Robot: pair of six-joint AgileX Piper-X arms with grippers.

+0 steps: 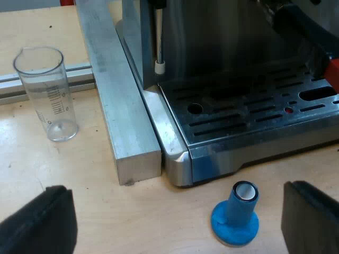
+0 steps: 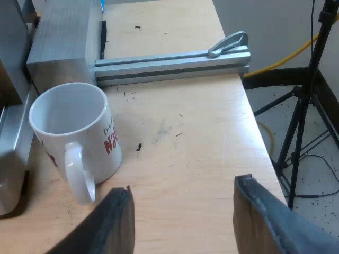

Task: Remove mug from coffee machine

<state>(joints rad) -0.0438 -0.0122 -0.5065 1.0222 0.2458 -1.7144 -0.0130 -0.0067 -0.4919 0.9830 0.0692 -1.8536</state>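
A white mug with red lettering stands upright and empty on the wooden table, beside a metal block and apart from the machine's base. My right gripper is open just short of the mug, nothing between its fingers. The espresso machine's drip tray is bare, with the steam wand above its corner. A dark holder handle with a red end juts from the machine's front. My left gripper is open over the table near a blue tamper, which stands before the tray.
A clear measuring glass stands on the table beyond a metal bar from the machine. An aluminium rail with a lever crosses the table past the mug. The table's edge drops to a floor with tripod legs.
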